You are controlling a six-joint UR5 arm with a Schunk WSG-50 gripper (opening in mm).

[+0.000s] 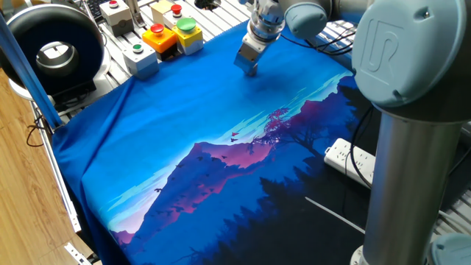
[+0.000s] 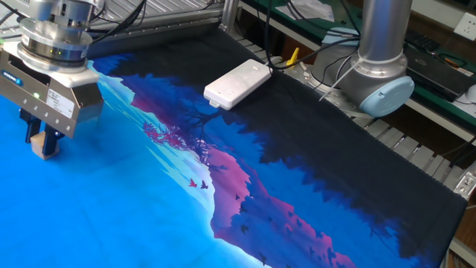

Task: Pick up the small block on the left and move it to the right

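Observation:
The small block is a tiny tan wooden cube on the blue part of the cloth, held between my fingertips. My gripper points straight down and is shut on the block, at or just above the cloth. In the one fixed view the gripper stands at the far middle of the cloth, to the right of the button boxes. There the block is hidden by the fingers.
Several button boxes stand at the cloth's far left: grey, orange and yellow. A black round device is at the left. A white power strip lies on the dark cloth. The robot's base column stands at the right.

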